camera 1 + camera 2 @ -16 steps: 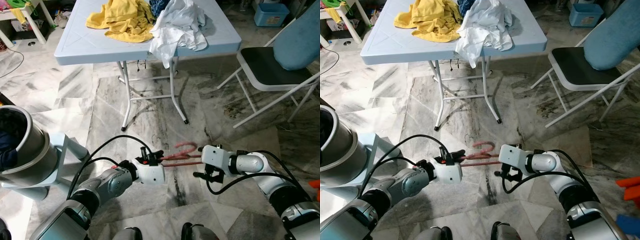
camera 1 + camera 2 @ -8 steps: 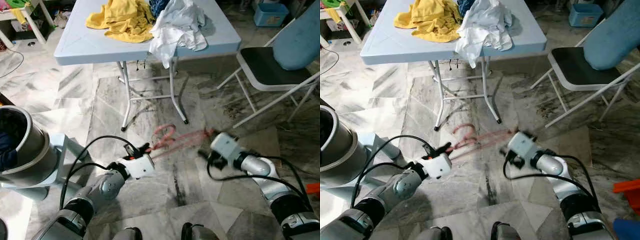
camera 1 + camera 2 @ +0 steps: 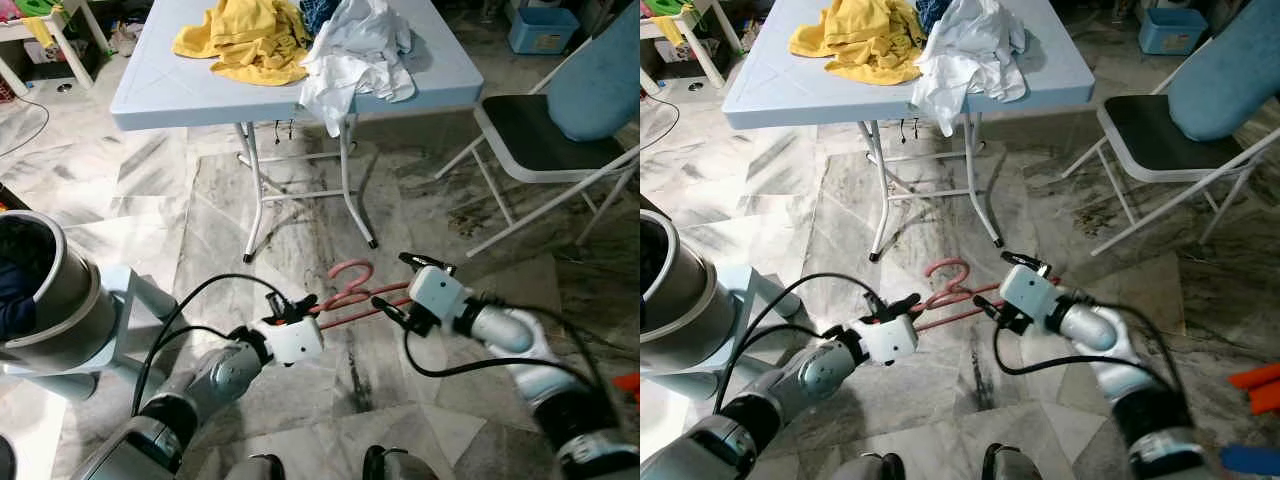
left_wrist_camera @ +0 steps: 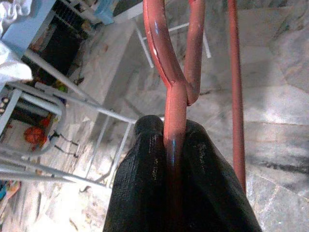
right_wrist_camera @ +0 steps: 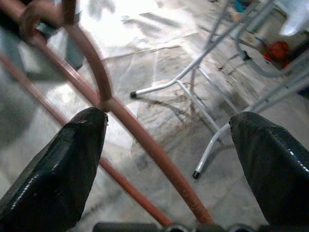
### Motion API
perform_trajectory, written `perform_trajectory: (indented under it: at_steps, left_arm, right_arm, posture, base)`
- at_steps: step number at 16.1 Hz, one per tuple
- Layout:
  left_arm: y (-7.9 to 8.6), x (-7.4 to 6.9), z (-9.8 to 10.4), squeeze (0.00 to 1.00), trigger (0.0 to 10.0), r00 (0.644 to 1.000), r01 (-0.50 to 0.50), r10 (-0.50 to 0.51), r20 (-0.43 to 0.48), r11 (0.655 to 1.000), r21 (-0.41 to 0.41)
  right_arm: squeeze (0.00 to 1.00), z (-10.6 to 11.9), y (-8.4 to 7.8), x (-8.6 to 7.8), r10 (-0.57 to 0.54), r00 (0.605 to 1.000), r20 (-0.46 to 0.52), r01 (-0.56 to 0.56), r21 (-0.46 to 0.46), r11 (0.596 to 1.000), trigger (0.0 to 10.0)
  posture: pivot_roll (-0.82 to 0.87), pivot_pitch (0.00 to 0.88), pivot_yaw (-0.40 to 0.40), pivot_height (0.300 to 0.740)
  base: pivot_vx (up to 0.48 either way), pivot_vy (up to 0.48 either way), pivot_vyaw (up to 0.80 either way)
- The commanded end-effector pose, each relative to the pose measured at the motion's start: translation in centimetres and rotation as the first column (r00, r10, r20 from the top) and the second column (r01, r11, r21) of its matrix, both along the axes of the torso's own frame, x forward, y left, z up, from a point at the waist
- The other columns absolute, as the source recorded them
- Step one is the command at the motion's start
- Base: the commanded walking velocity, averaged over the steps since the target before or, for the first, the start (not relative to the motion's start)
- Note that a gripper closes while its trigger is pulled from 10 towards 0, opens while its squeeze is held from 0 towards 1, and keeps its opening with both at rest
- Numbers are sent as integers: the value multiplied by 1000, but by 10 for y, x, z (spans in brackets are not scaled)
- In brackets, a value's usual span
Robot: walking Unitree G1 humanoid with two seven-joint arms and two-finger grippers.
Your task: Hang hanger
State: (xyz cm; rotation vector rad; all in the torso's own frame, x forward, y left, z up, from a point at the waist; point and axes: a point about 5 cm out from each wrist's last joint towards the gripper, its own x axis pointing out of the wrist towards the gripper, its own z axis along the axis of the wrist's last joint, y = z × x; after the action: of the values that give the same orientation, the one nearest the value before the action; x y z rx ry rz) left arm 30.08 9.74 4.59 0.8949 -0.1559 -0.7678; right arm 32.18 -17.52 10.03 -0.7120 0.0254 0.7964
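Red plastic, the hanger (image 3: 352, 296) hangs low over the marble floor (image 3: 300, 220), at 6 o'clock from the table (image 3: 180, 85). Your left gripper (image 4: 176, 145) reaches in from 8 o'clock, fingers pinching its bar. Your right gripper (image 3: 398, 290), forearm angled in from 4 o'clock, has its fingers (image 5: 63, 164) spread wide around the other end.

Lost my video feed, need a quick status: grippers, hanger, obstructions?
Left gripper shut on red wire hanger. Right gripper open around its bar. Light blue folding table ahead.
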Motion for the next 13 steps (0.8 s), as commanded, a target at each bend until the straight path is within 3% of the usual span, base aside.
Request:
perform_trajectory:
  at_steps: [1,2,3,4,6,7,8,9,10,11,12,13]
  left_arm:
    - [-1,-4,-4,0,10000,999,30,-30,-21,999,13]
    - [-2,-5,-4,0,10000,999,46,-46,-23,999,16]
    - [-3,-6,-4,0,10000,998,54,-54,-24,998,16]
    - [-4,-7,-4,0,10000,998,65,-65,-23,998,18]
    - [-7,-8,-4,0,10000,996,82,-81,-23,996,18]
    - [-9,-8,-3,0,10000,995,102,-102,-11,994,27]
    - [-10,-9,-3,0,10000,994,107,-107,-7,994,31]
    - [-10,-8,-3,0,10000,994,112,-112,-2,993,36]
    - [-10,-8,-3,0,10000,993,117,-117,-1,992,46]
    - [-10,-9,-4,0,10000,992,125,-126,2,990,60]
    - [-10,-9,-4,0,10000,992,126,-126,-1,990,62]
    - [-10,-9,-4,0,10000,991,137,-137,3,988,77]
  right_arm:
    - [0,3,3,0,55,998,5,-54,-42,998,4941]
    - [0,6,3,2,70,997,17,-68,-74,995,10000]
    - [0,6,2,3,84,996,18,-81,-116,990,10000]
    - [0,4,2,3,119,993,9,-116,-179,977,0]
    - [0,-2,2,2,136,991,-11,-135,-232,963,0]
    - [0,-7,3,0,152,987,-42,-158,-262,952,10000]
    - [0,-9,3,-1,161,985,-58,-170,-267,949,7765]
    - [0,-9,2,-2,166,984,-64,-177,-269,947,196]
    - [0,-12,1,-3,166,982,-87,-184,-277,943,0]
    - [0,-15,-2,-3,169,981,-99,-192,-314,930,6863]
    - [0,-17,-3,-3,166,980,-107,-193,-328,925,10000]
    - [0,-19,-7,-3,151,982,-115,-182,-354,917,0]
  posture:
    - [-59,182,30,740]
    - [-59,182,30,740]
    - [-59,182,30,740]
    - [-57,183,30,740]
    - [-57,183,30,740]
    - [-57,183,30,740]
    - [-57,183,30,740]
    - [-50,183,25,740]
    - [-50,184,27,740]
    - [-51,184,29,740]
    - [-52,183,30,740]
    - [-51,182,29,740]
  base:
    - [0,0,0]
    - [0,0,0]
    - [0,0,0]
    - [0,0,0]
    - [0,0,0]
    - [0,0,0]
    - [0,0,0]
    - [0,0,0]
    - [0,0,0]
    - [0,0,0]
    - [0,0,0]
    - [0,0,0]
